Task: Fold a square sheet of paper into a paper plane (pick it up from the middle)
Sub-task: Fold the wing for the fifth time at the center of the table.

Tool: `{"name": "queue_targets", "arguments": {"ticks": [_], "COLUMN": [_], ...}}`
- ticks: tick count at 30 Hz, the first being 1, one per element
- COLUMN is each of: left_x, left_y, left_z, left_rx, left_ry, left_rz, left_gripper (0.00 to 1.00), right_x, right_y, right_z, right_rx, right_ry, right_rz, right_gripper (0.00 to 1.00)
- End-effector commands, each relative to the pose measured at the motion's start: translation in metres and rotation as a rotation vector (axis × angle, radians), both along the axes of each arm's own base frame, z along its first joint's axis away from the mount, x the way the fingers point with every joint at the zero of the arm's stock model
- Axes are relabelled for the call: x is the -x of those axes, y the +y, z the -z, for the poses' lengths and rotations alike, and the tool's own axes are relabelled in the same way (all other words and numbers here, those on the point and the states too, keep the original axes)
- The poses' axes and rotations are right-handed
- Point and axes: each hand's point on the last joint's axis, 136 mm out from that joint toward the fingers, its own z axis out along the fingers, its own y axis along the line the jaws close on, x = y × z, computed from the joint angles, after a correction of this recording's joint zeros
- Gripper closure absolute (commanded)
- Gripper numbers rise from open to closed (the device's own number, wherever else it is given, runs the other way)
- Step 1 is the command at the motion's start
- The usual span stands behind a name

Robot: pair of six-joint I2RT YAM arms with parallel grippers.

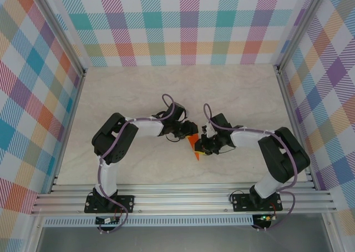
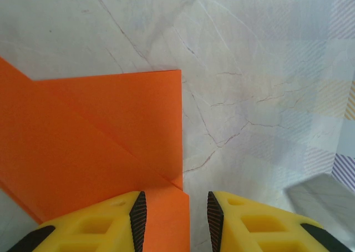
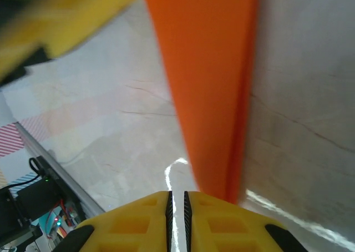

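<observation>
**Top external.** The orange sheet (image 1: pixel 194 145), folded to a narrow wedge, is seen at mid-table (image 1: pixel 244 96), its tip toward the near rail (image 1: pixel 183 199). It is flanked by the left gripper (image 1: pixel 187 131) close on the left side and the right gripper (image 1: pixel 206 144) just beside it on the right. The two appear set opposite so that one can steady while the other creases. Jaw states cannot be read here. Plaid walls (image 1: pixel 188 24) stand well apart; nothing else is noted on the surface.

**Left wrist.** The left gripper (image 2: pixel 176 207) is held with jaws parted. A corner strip of the orange sheet (image 2: pixel 100 141) lies in the gap next to the left pad (image 2: pixel 138 216), not pinched. Layered flaps and a diagonal crease are visible, flat on the table (image 2: pixel 255 69). A blurred grey shape (image 2: pixel 327 193) is unidentified.

**Right wrist.** The right gripper (image 3: pixel 177 202) is pressed nearly together, with only a slit left between the jaws. The orange sheet (image 3: pixel 205 85) runs down to the right finger's outer side; whether it is caught cannot be told. A blurred yellow body (image 3: pixel 61 24), likely the other gripper, crowds the far end and limits room.
</observation>
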Motion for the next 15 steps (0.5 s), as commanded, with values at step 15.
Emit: {"name": "queue_targets", "arguments": {"ticks": [15], "left_x": [0.002], "left_y": [0.012], "left_z": [0.031], "left_rx": [-0.088], "left_ry": [0.042], "left_rz": [0.001], "left_gripper": [0.63], "right_x": [0.073], "right_y": [-0.038], "right_z": [0.014], "right_rx": [0.086], "right_ry": [0.098], "right_rz": [-0.115], "right_gripper": [0.82]}}
